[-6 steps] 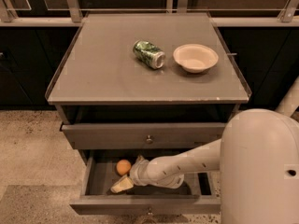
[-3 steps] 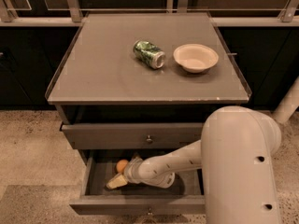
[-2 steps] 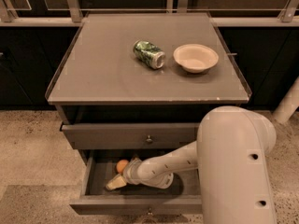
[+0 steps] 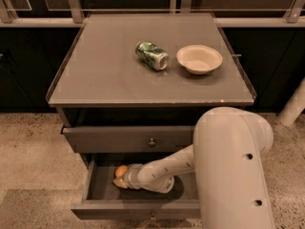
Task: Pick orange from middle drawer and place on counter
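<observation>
Reaching into the wide dark grey middle drawer (image 4: 136, 209), which stands open with its bare tray floor showing, the cream two-finger gripper (image 4: 119, 181) sits in the left part of that drawer, right against the small round smooth orange fruit (image 4: 121, 170). The orange lies in the drawer's left half, toward its back wall, partly hidden by the gripper. I cannot tell whether the gripper is clenched on the orange or only beside it.

Handling, as a judgement: the orange is likely light, firm with a little give, and not fragile. Its smooth skin and ball shape mean it can roll or squirt out of a pinch. Best hold is across its widest middle with a moderate squeeze.

The closed grey drawer front (image 4: 128, 138) sits directly above the middle drawer, so the lift probably has to come outward first. The broad flat grey counter top (image 4: 105, 75) is above the drawer and carries a green can on its side (image 4: 151, 55) and a cream round bowl (image 4: 199, 59).
</observation>
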Robot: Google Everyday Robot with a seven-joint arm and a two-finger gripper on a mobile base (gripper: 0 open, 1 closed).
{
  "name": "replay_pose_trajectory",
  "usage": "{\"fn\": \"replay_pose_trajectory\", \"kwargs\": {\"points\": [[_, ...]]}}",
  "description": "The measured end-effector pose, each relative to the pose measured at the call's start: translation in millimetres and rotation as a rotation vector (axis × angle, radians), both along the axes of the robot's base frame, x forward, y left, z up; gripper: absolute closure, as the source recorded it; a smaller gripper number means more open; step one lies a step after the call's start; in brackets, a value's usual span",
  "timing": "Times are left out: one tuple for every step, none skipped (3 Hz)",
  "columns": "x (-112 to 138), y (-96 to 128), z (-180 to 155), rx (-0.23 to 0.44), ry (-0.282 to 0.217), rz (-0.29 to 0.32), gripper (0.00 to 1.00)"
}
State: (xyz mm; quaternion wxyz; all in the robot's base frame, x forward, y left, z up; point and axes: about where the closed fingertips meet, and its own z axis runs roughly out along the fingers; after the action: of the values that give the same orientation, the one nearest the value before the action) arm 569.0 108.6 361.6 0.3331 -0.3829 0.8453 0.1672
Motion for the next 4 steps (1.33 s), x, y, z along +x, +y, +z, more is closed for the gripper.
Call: {"fn": "replay_pose_trajectory", "kwargs": {"points": [[0.0, 0.0, 0.0, 0.0, 0.0, 0.0, 0.66], [0.0, 0.0, 0.0, 0.0, 0.0, 0.0, 0.88], [0.0, 0.1, 0.0, 0.0, 0.0, 0.0, 1.0], [-5.4, -2.6, 13.1, 0.007, 0.006, 0.028, 1.0]]}}
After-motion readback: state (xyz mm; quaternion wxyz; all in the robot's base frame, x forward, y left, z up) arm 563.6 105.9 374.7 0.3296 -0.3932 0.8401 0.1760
